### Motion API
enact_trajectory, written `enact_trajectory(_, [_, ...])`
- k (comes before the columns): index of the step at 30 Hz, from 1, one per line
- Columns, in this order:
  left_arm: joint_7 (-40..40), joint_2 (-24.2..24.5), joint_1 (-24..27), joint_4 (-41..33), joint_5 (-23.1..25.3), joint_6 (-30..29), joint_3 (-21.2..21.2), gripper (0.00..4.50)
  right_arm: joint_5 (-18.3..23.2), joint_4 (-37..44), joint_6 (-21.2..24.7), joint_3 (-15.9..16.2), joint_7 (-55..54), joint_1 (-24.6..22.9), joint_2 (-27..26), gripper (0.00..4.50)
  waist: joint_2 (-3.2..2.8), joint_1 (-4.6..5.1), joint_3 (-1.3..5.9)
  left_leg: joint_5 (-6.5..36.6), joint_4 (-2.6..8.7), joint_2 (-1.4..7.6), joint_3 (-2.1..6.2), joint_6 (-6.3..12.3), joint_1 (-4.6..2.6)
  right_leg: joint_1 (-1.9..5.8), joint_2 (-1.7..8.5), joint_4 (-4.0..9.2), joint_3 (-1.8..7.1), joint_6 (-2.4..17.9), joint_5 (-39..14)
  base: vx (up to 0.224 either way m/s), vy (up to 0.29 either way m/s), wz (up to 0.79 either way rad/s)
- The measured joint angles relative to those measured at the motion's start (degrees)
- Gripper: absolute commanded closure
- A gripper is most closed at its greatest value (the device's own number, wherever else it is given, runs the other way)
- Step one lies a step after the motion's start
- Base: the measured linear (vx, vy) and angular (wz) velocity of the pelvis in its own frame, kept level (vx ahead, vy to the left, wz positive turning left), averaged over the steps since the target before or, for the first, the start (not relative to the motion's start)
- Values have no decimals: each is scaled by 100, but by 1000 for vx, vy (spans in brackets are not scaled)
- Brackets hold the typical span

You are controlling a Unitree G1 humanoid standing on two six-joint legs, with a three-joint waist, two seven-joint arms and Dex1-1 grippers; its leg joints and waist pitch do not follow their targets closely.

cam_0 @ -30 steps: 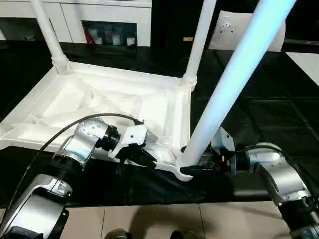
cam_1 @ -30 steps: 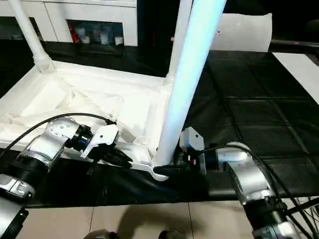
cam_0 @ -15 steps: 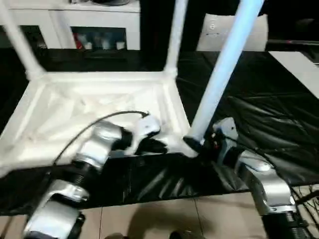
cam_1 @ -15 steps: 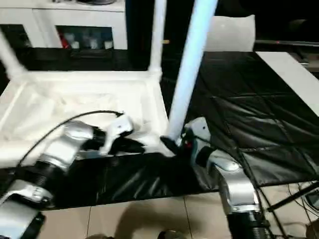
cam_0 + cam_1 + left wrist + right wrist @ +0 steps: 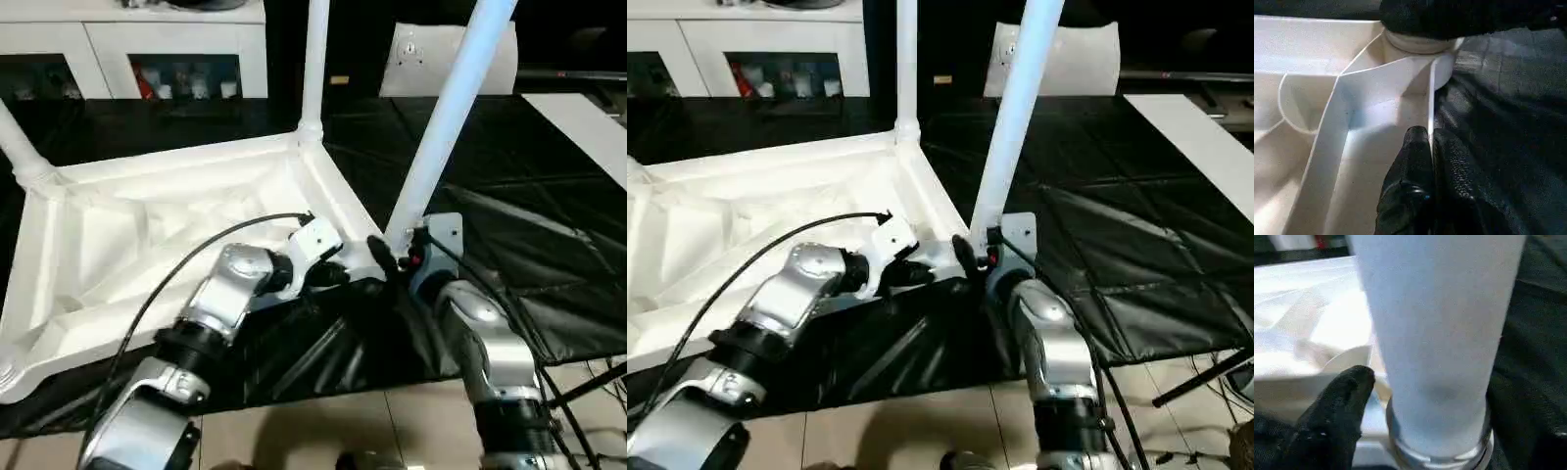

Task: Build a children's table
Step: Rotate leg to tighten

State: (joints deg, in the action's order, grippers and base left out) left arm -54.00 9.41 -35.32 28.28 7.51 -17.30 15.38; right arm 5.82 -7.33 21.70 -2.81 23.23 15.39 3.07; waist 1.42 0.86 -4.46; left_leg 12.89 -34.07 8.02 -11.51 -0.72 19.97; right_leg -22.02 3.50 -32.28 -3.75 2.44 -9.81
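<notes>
- Lying upside down on a black sheet (image 5: 509,225), the children's table (image 5: 176,225) shows its ribbed underside and raised rim; three legs stand up from corner sockets in the head views (far leg (image 5: 313,64), left-edge leg (image 5: 18,147), and the near leg (image 5: 446,117)).
- Near leg: seated upright in the corner socket (image 5: 1418,46) closest to the robot; its base ring is plain in the right wrist view (image 5: 1440,450).
- White cabinets (image 5: 147,39) stand beyond the sheet; tiled floor (image 5: 323,431) lies along the near edge.
- Left gripper (image 5: 1425,147): fingers pinched tight on the thin rim wall (image 5: 1431,93) of the tabletop, just short of the near corner socket; one finger inside the rim, one outside.
- Right gripper (image 5: 387,257): at the base of the near leg; one black finger (image 5: 1339,406) beside the leg, touching or just off it (cannot tell); whether the claw grips or stands open, cannot tell.
</notes>
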Motion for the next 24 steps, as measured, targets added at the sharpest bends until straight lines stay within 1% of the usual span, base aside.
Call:
enact_trajectory(2, [-187,157,34,-52,-41,145,31,450,85,21,-46,104,341,-24,217,42,-1,-8,0,-1,23,6,1,-2,3,-6,-3,-12,-8,-11,1,0,0,0])
enact_trajectory(4, [-428,336,61,-62,-96,349,43,450,177,97,-104,214,768,-108,420,32,-4,-19,2,-2,36,19,1,-5,5,-21,-9,-46,-15,-47,-22,0,0,0])
enact_trajectory(5, [-512,384,70,-65,-109,418,44,450,211,124,-124,217,883,-137,507,10,-4,-27,2,-4,37,23,0,-7,8,-33,-11,-69,-15,-60,-37,0,0,0])
enact_trajectory(7, [-761,528,109,-79,-194,633,46,450,327,217,-155,289,1319,-200,810,10,-6,-49,3,-17,47,31,1,2,20,-67,-19,-88,-20,-55,-52,0,0,0])
enact_trajectory(8, [-922,653,112,-83,-231,762,72,450,394,260,-185,332,1671,-223,1051,10,-7,-78,4,-29,48,41,1,15,26,-94,-25,-97,-26,-52,-53,0,0,0])
enact_trajectory(10, [-1211,818,120,-70,-321,931,90,450,537,319,-193,361,2217,-229,1379,10,-8,-116,4,-30,47,42,1,16,35,-112,-26,-131,-30,-16,-79,0,0,0])
enact_trajectory(12, [-1451,919,132,-38,-368,1058,114,450,590,409,-225,459,2541,-229,1529,10,-7,-132,4,-30,43,44,1,16,37,-118,-26,-149,-32,-7,-89,0,0,0])
enact_trajectory(13, [-1651,997,133,-21,-420,1154,131,450,646,459,-276,552,2826,-229,1708,10,-6,-160,3,-29,36,45,1,16,38,-119,-25,-156,-34,-6,-92,0,0,0])
enact_trajectory(16, [-2071,1114,116,80,-518,1367,209,450,781,485,-449,608,3373,-227,2005,10,-2,-255,2,-28,15,44,1,16,38,-115,-21,-165,-31,-5,-91,0,0,0])
enact_trajectory(17, [-2164,1148,107,111,-548,1420,243,450,809,483,-485,620,3507,-225,2062,10,-1,-271,1,-28,9,43,0,16,36,-113,-20,-168,-30,-3,-90,0,0,0])
enact_trajectory(18, [-2285,1195,86,171,-562,1484,267,450,834,477,-533,662,3686,-210,2145,10,2,-280,0,-28,2,43,0,15,35,-111,-18,-171,-29,-2,-89,0,0,0])
enact_trajectory(19, [-2426,1270,70,208,-587,1550,298,450,892,466,-591,704,3919,-190,2261,25,4,-285,0,-28,-5,44,0,15,35,-109,-18,-174,-29,1,-86,0,0,0])
enact_trajectory(22, [-2736,1397,-39,381,-609,1699,362,450,975,381,-674,777,4350,-107,2444,35,23,-299,0,-29,-16,44,1,15,28,-103,-17,-184,-30,4,-83,0,0,0])
enact_trajectory(23, [-2805,1420,-57,414,-606,1750,376,450,991,357,-693,792,4446,-84,2465,47,23,-302,0,-29,-19,44,1,15,27,-100,-17,-185,-29,4,-82,0,0,0])
enact_trajectory(24, [-2870,1442,-70,439,-604,1800,413,450,1011,316,-718,827,4562,-52,2489,47,23,-303,0,-29,-21,44,1,14,27,-100,-17,-185,-29,4,-81,0,0,0])
